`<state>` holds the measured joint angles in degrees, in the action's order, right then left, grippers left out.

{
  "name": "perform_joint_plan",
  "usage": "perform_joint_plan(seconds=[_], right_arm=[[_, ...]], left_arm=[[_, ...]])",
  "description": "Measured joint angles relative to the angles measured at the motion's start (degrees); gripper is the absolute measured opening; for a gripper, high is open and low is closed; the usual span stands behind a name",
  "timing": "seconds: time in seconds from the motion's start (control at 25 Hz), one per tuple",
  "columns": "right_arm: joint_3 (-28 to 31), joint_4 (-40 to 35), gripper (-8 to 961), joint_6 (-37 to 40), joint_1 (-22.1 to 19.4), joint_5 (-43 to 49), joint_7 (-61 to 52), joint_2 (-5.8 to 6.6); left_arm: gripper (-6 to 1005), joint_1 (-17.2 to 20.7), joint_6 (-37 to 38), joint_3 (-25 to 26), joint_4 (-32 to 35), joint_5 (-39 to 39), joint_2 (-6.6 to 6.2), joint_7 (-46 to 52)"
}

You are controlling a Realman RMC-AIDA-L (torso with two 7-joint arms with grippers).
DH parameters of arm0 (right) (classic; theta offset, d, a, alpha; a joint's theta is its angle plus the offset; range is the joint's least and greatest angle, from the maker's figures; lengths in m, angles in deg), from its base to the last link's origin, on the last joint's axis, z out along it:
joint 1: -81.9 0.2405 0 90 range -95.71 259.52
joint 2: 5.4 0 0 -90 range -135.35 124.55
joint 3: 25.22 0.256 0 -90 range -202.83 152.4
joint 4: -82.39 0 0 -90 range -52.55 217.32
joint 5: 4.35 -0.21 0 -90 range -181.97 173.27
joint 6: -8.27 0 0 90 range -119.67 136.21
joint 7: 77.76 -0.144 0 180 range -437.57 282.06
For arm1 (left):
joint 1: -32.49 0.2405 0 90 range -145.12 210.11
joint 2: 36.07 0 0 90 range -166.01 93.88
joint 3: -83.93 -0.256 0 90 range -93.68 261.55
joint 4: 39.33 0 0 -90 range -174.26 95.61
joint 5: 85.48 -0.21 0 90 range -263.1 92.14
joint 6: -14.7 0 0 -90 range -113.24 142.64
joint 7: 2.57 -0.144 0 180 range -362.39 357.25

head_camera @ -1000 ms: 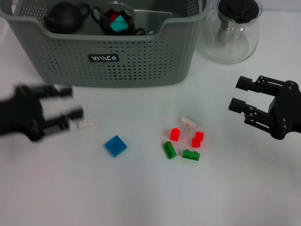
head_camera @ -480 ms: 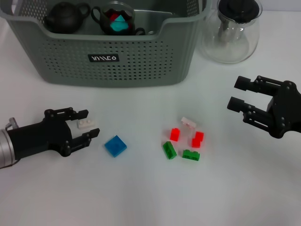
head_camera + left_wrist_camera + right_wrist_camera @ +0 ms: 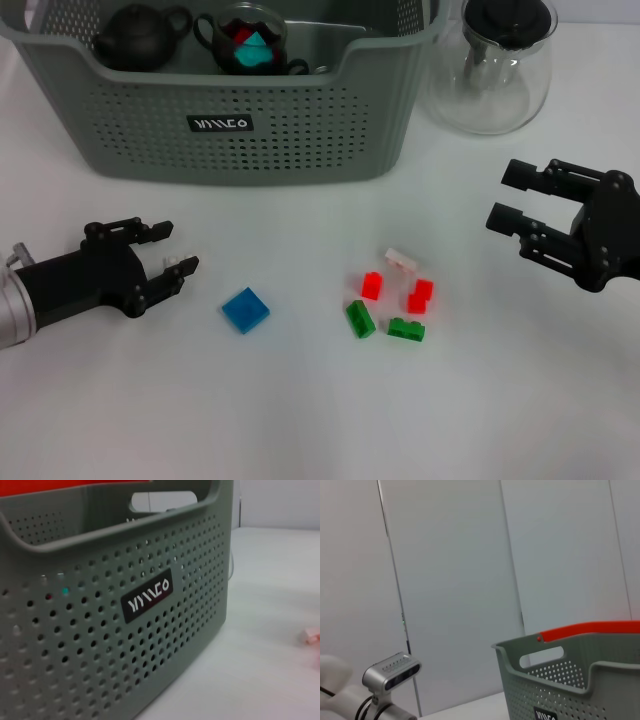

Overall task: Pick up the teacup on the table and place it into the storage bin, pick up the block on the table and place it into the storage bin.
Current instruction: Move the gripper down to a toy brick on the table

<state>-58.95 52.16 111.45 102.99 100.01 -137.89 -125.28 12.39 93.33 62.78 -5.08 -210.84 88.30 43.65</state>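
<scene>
The grey-green storage bin (image 3: 300,140) stands at the back of the table, and its perforated wall (image 3: 125,640) fills the left wrist view. Inside it are a dark teapot (image 3: 140,35) and a dark teacup (image 3: 250,40) holding teal and red pieces. My left gripper (image 3: 172,248) lies low on the table at the left, open, with a small white block (image 3: 178,262) between its fingertips, close to the nearer finger. A blue block (image 3: 245,309) lies just right of it. My right gripper (image 3: 512,196) hovers open and empty at the right.
A cluster of red, green and white blocks (image 3: 395,295) lies mid-table. A clear glass carafe (image 3: 490,65) with a black lid stands right of the bin. One pale block (image 3: 311,636) shows in the left wrist view. The bin's rim and handle hole (image 3: 542,656) appear in the right wrist view.
The left gripper came down to straddle the white block, then drew back slightly leftward. The white block has stayed in place. The right gripper has barely moved.
</scene>
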Motion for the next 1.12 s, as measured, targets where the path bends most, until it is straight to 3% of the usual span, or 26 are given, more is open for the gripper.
perform_joint_plan(seconds=[0.56,0.92,1.12], right_arm=[[0.59,0.56,549,0.01,0.0,-0.04,0.01,0.07],[0.69,0.53,549,0.0,0.0,-0.02,0.01,0.18],[0.97,0.56,549,0.0,0.0,0.16,0.02,0.18]], left_arm=[[507,0.03,-3.43,-0.65,-1.98,-0.53,0.07,-1.1],[390,0.37,-3.11,-0.6,-2.56,-0.69,0.12,-1.03],[381,0.07,-3.64,-0.63,-3.02,-0.62,0.08,-1.06]])
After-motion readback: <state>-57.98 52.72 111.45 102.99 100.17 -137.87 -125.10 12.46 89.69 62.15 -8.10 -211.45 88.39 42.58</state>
